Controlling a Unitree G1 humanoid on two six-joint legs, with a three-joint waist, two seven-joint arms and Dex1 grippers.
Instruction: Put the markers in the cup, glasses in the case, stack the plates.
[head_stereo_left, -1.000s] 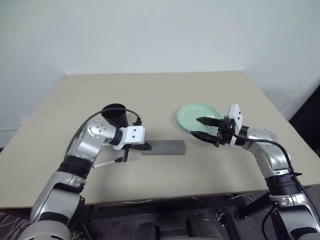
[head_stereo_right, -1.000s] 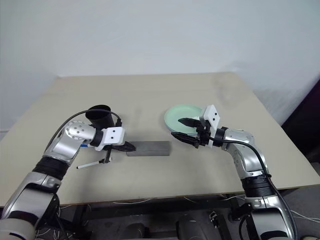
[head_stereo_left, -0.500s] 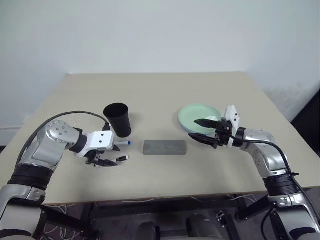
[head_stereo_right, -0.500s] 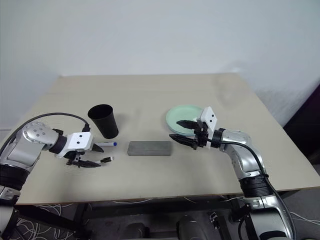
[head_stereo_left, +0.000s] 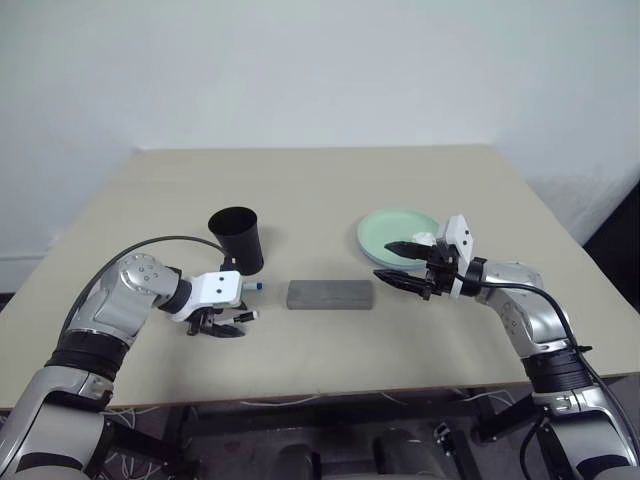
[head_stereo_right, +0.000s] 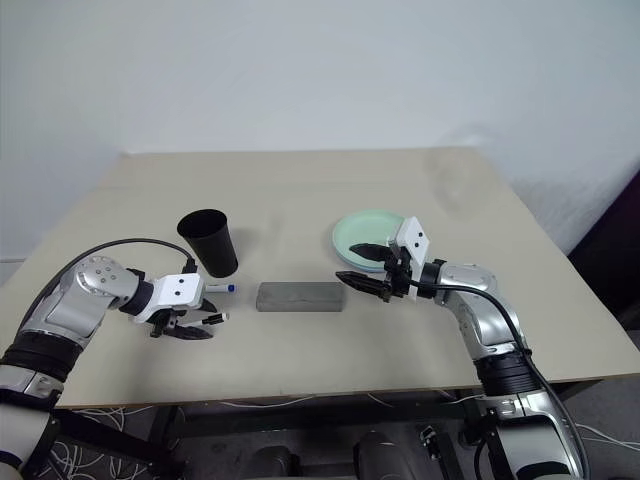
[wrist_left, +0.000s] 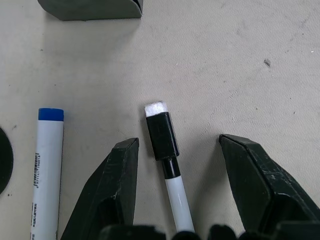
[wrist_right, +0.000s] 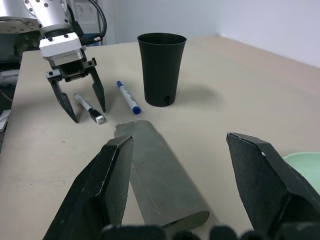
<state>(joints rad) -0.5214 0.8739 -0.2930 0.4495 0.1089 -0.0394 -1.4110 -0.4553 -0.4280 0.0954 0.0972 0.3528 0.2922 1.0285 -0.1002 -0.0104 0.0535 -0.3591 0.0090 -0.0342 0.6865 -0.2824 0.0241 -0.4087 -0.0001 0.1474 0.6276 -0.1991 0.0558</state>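
Carrying everything is a beige desk (head_stereo_left: 300, 190), its near edge toward the robot. On its right half lies a mint green plate (head_stereo_left: 390, 228), stacked on a second plate whose colour I cannot tell; the right gripper (head_stereo_left: 410, 263) hovers at the plate's near rim with its jaws spread and nothing between them, pointing toward the desk's middle. A flat grey case (head_stereo_left: 329, 294), shut, lies at the middle of the desk near the front edge, between the two grippers and apart from both. A black cup (head_stereo_left: 237, 240) stands upright left of the case, a little farther from the front edge. Just in front of the cup lies a blue-capped marker (wrist_left: 46, 162), its cap pointing away from the case. Beside it, nearer the front edge, lies a black-capped marker (wrist_left: 167, 160) with a white tip. The left gripper (wrist_left: 177, 187) points down over this second marker with its jaws released, one finger (wrist_left: 112, 185) on either side of the barrel, neither touching it. The blue-capped marker lies just outside that finger, on the cup side.
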